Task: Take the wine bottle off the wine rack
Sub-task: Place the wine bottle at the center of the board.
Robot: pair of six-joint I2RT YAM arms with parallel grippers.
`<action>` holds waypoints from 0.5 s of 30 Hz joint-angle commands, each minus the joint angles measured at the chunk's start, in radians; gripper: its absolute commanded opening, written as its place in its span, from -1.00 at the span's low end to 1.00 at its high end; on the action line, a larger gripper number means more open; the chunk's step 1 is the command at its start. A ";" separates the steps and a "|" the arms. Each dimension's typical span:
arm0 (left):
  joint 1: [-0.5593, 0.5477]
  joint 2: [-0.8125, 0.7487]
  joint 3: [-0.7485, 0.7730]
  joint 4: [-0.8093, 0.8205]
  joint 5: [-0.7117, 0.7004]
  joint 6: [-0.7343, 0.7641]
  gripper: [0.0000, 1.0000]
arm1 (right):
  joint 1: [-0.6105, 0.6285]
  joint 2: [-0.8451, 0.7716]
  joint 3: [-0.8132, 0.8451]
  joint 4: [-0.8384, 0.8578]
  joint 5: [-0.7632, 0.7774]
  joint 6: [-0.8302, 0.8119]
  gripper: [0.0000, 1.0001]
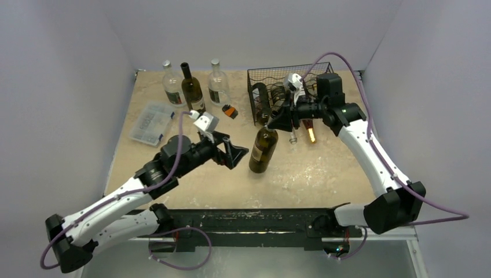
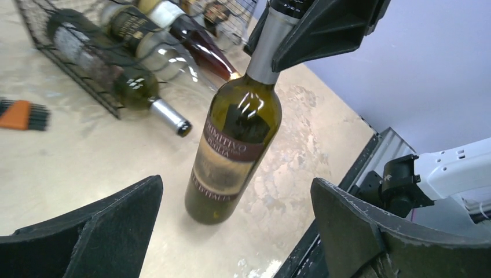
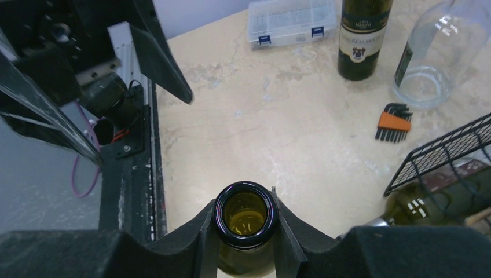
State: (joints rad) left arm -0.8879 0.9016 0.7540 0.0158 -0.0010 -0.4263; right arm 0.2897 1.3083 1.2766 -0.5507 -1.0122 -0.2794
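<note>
Just in front of the wine rack (image 1: 289,68), the wine bottle (image 1: 263,152) hangs over the bench (image 1: 324,168), clear of the mesh. Left of the rack are three standing bottles (image 1: 191,87), a clear box (image 1: 151,121) and hex keys (image 1: 230,111). The right arm partly hides the racked bottles (image 1: 262,99). The right pincer (image 1: 270,120) is clamped on the wine bottle's neck. The left pincer (image 1: 233,152) gapes wide, empty.

Even, soft overhead light; glare streaks on the wine bottle (image 2: 234,156); near fingers blurred.
</note>
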 commanded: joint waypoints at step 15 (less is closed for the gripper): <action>0.037 -0.410 0.121 -0.704 -0.361 -0.013 1.00 | 0.399 0.353 0.598 0.027 0.486 -0.007 -1.00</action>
State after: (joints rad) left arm -0.8528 0.5488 0.8417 -0.6025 -0.2771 -0.4229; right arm 0.6350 1.6142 1.7054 -0.5812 -0.6506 -0.2962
